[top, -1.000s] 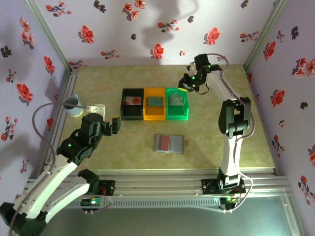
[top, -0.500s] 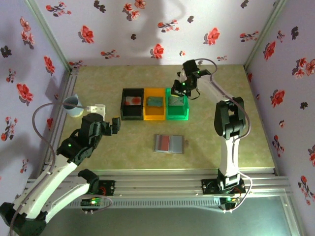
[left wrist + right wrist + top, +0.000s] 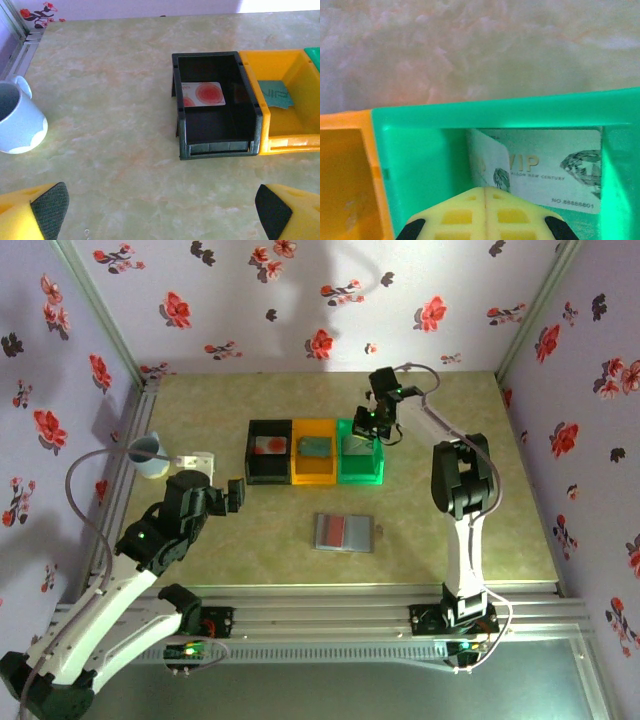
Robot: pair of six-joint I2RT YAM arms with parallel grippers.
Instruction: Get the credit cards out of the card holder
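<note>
Our right gripper point(image 3: 485, 192) hangs over the far rim of the green bin point(image 3: 361, 476). Its jaws are pressed together with no gap between them. A silvery card point(image 3: 555, 170) rests inside the green bin, leaning on the far wall. A second pale sliver stands beside that card, just ahead of our fingertips, and we cannot tell whether it is pinched or lying loose. We judge the arm sits here because this bin takes that colour of card.

The orange bin point(image 3: 292, 142) touches the green bin's left side and holds a grey-green card point(image 3: 275, 93). The black bin point(image 3: 215, 147) comes next leftward and holds a white card with a red mark point(image 3: 202, 94). One kind of card per bin suggests sorting by colour.

The card holder point(image 3: 345, 532) lies opened flat on the near side of the green bin, apart from it. A reddish patch shows on its left half, and we cannot tell if that is a card.

Our left gripper point(image 3: 161, 207) waits well left of the green bin. Its jaws are spread wide and hold nothing, probably to keep clear.
</note>
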